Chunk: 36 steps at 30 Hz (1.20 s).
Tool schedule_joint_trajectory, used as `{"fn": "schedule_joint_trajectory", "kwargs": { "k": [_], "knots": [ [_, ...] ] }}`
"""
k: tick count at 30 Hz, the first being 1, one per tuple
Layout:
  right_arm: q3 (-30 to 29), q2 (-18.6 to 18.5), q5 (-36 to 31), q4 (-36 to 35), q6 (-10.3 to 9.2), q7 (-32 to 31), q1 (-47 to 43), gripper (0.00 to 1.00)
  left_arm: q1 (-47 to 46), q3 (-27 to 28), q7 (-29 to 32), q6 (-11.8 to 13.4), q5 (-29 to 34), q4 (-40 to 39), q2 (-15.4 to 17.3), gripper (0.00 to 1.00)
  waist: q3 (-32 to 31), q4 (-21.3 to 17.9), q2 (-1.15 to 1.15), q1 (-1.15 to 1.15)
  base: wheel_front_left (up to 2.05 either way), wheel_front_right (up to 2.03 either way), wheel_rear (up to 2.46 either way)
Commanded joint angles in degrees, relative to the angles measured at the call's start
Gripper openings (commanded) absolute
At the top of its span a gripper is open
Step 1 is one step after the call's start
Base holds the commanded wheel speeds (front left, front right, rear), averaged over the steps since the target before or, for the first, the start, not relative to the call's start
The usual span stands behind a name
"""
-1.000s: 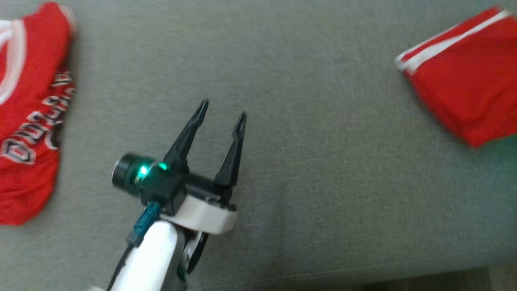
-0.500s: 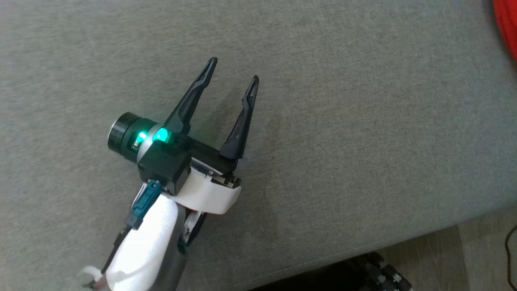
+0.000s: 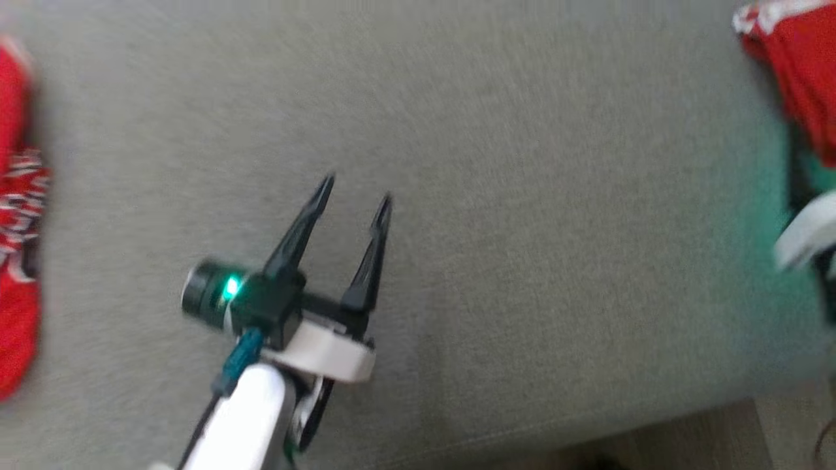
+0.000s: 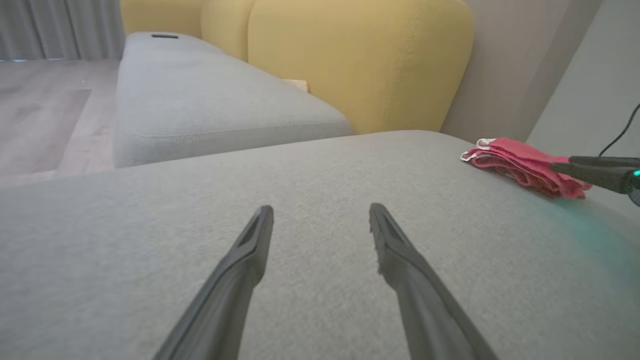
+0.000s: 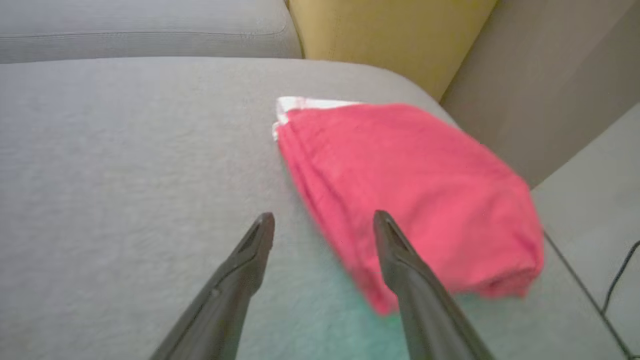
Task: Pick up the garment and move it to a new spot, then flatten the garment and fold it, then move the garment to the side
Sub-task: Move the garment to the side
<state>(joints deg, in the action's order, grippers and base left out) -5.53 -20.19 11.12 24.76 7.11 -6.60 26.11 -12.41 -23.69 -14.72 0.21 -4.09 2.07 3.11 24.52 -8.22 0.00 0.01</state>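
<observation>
Grey sofa upholstery spread across the head view, blurred, as one broad seat cushion (image 3: 522, 228) with its front edge running along the bottom. Over the cushion's front-left part hung the left gripper (image 3: 357, 189), its two dark fingers spread and nothing between them. At the cushion's far right corner lay the folded red garment (image 3: 797, 78). A red jersey (image 3: 16, 261) lay at the left edge; its white lettering was too smeared to read.

From the left wrist view, the left gripper (image 4: 321, 210) stood released above bare grey fabric. The folded red garment (image 4: 510, 160) rested near the cushion's right edge, in front of the yellow backrest (image 4: 360, 60). One dark finger of the right gripper (image 4: 595, 172) reached in from the right, level with the garment's near end. Whether it touched the cloth could not be told.

From the right wrist view, the right gripper (image 5: 323, 216) was spread wide and grasped nothing. The folded red garment (image 5: 410, 165) lay flat by the cushion's rounded corner, partly behind one finger. A white trim (image 5: 305, 103) showed at its far end. No label or writing could be made out on it.
</observation>
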Motion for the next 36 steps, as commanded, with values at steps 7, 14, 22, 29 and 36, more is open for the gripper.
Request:
{"fn": "schedule_joint_trajectory", "kwargs": {
  "k": [7,14,22,29,36],
  "knots": [
    [8.35,3.92,2.49,-1.03,0.37,11.46,-10.68,1.0,8.12,5.12,-0.28,2.88,-2.04,1.33,-0.2,1.0,-19.77,9.29,0.0,-0.01,0.0,0.0,0.0],
    [12.74,11.46,0.57,0.68,0.37,21.46,-16.8,1.0,14.54,9.2,-0.28,4.45,-3.03,3.5,-0.21,1.0,-27.12,10.95,0.0,-0.01,0.0,0.0,0.0],
    [13.5,14.85,-0.1,-11.58,0.37,21.58,-26.09,1.0,19.97,11.17,-0.28,2.94,-3.52,1.43,-0.23,1.0,-31.12,12.23,0.0,-0.01,0.0,0.0,0.0],
    [11.79,16.26,-2.25,-13.86,0.37,21.59,-33.31,1.0,23.61,11.26,-0.28,3.12,-1.65,-0.63,-0.23,1.0,-34.22,12.8,0.0,-0.01,0.0,0.0,0.0],
    [11.49,17.02,-2.7,-14.28,0.37,21.59,-36.1,1.0,25.21,11.99,-0.28,3.69,0.0,-2.1,-0.23,1.0,-35.05,12.64,0.0,-0.01,0.0,0.0,0.0]
  ]
}}
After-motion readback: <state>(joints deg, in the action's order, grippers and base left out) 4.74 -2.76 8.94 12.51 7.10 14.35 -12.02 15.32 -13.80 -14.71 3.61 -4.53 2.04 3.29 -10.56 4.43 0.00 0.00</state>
